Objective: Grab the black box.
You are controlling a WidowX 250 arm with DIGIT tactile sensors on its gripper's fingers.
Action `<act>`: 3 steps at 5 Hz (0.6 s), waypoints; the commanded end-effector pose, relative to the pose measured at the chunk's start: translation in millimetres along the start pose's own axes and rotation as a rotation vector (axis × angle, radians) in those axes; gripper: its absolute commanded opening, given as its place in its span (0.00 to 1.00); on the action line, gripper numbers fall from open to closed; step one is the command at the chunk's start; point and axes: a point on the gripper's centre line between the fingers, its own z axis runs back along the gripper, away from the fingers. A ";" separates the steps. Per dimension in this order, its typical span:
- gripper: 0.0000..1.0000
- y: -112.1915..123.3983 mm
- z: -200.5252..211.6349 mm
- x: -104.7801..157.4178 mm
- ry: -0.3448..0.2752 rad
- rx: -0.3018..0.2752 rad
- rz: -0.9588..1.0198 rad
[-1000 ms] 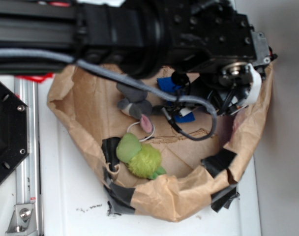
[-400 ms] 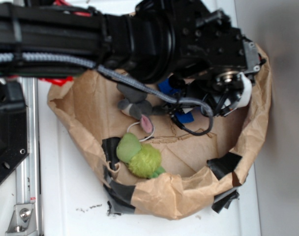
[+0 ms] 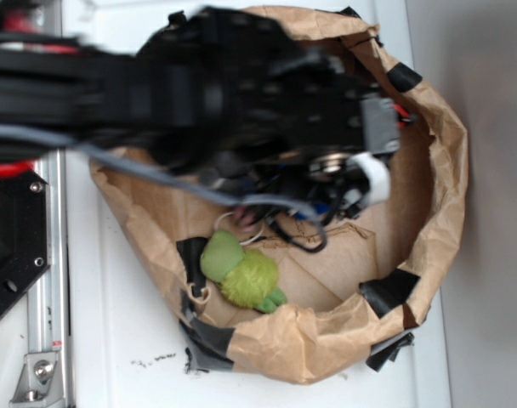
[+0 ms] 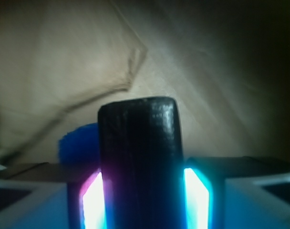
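Observation:
The black box (image 4: pixel 139 157) stands upright between my gripper's (image 4: pixel 141 191) two glowing fingers, which press against its left and right sides, so the gripper is shut on it. A blue sponge (image 4: pixel 77 140) shows just behind the box on its left. In the exterior view my blurred black arm covers the upper middle of the brown paper nest (image 3: pixel 450 170), and the gripper (image 3: pixel 343 194) sits under the white-tipped wrist. The box itself is hidden there by the arm and cables.
A green plush toy (image 3: pixel 241 274) lies at the nest's lower left. Black tape patches (image 3: pixel 386 291) hold the crumpled paper wall. A metal rail (image 3: pixel 44 280) and a black bracket (image 3: pixel 8 255) stand to the left, on the white table (image 3: pixel 122 340).
The arm has swung left and looms larger and blurred. It now covers the grey mouse toy and most of the blue sponge, and the wrist has moved off the nest's right wall.

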 end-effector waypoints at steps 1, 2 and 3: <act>0.00 -9.4 86.4 20.0 0.087 -0.012 0.493; 0.00 -5.0 97.4 23.4 0.203 0.018 0.726; 0.00 9.0 97.8 22.1 0.232 -0.001 0.953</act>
